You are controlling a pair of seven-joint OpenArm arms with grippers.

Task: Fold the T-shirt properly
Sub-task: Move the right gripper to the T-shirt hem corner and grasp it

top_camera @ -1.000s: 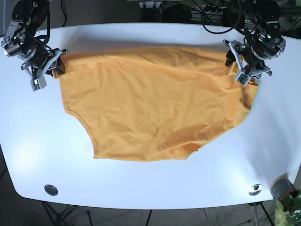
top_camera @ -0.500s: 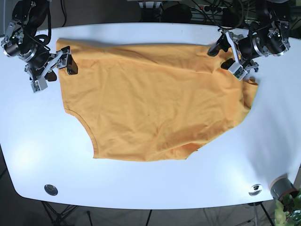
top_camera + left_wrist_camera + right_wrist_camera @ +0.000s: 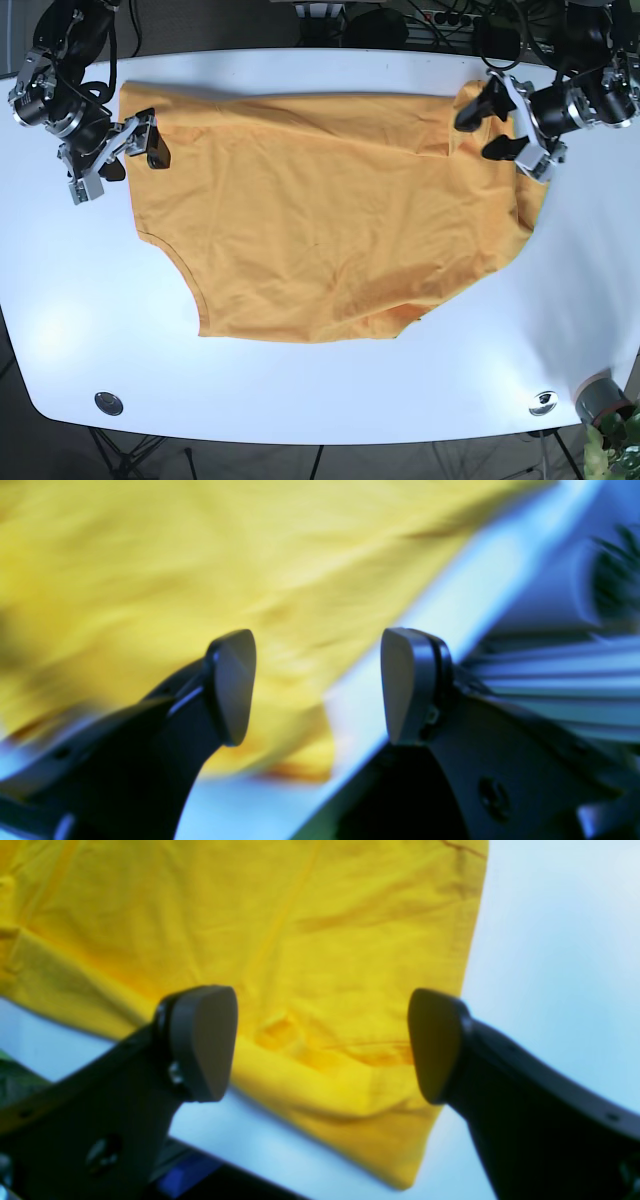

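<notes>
The orange-yellow T-shirt [image 3: 330,220] lies spread on the white table [image 3: 300,390], its far edge near the table's back. My left gripper [image 3: 483,130] is open and empty, hovering over the shirt's far right corner. In the left wrist view the gripper [image 3: 317,680] is open over blurred shirt cloth [image 3: 150,580] and the table edge [image 3: 360,705]. My right gripper [image 3: 152,140] is open and empty over the shirt's far left corner. In the right wrist view the gripper [image 3: 322,1040] frames a wrinkled shirt corner [image 3: 300,940] beside bare table [image 3: 550,965].
Two round metal fittings sit in the table near the front edge, one at the left [image 3: 108,403] and one at the right [image 3: 543,402]. A potted plant [image 3: 605,415] stands off the front right corner. Cables [image 3: 440,20] run behind the table.
Both grippers have opened and let go of the shirt's far corners. The shirt's far edge now lies flat nearer the table's back. The left gripper has drifted right.
</notes>
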